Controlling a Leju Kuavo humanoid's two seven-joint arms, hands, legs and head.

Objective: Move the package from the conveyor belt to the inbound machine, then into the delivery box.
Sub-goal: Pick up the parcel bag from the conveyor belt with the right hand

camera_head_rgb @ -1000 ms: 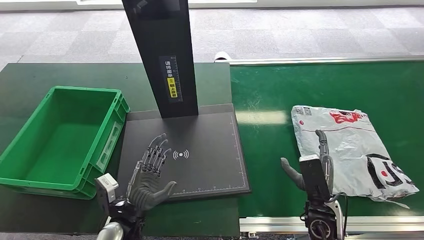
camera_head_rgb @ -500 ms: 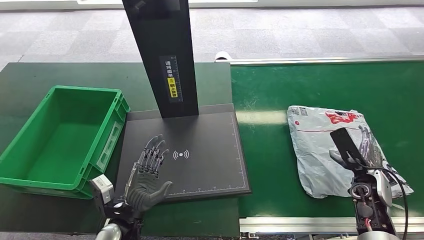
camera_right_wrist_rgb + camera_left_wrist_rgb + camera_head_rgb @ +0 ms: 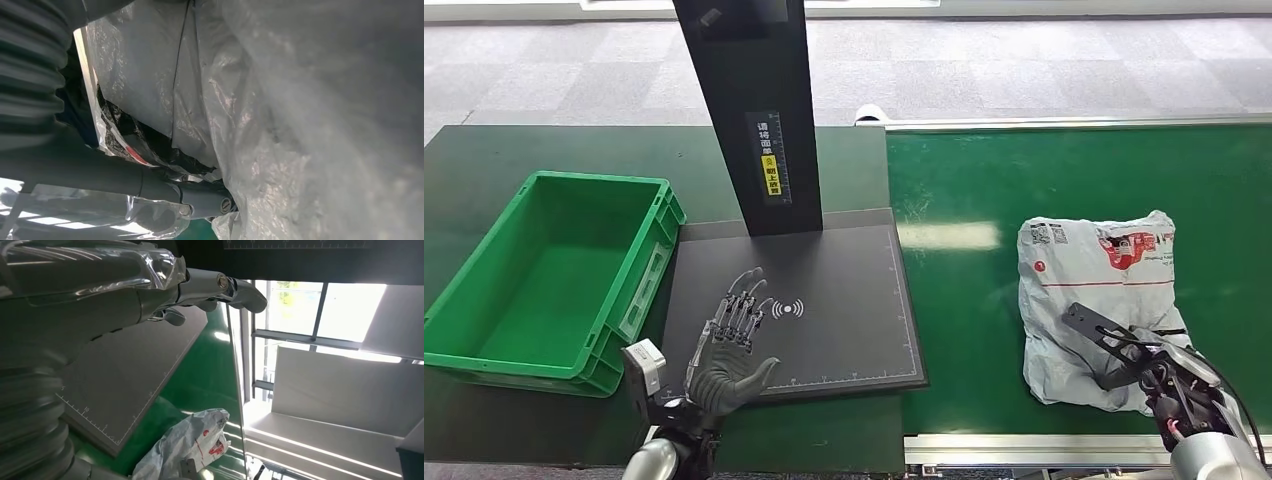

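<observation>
Step in hand: first pickup, taking the package (image 3: pixel 1096 305) off the conveyor belt (image 3: pixel 964 300). The package, a crumpled grey poly mailer, lies on the belt, well apart from the inbound machine (image 3: pixel 824 300) and farther again from the delivery box (image 3: pixel 544 270).

The right hand (image 3: pixel 1159 370) is at the package's near corner. In the right wrist view the plastic presses right against the hand and a finger lies along a fold, so it touches the bag. The fingers have not closed on it yet.

The left hand (image 3: pixel 729 345) hovers over the machine's black plate, fingers (image 3: pixel 742 305) spread, holding nothing.

Next move, as a judgement: secure a firm grip on the loose film, lift clear, carry it across to the plate beside the machine's upright post. Risk: thin plastic slipping or bunching.
</observation>
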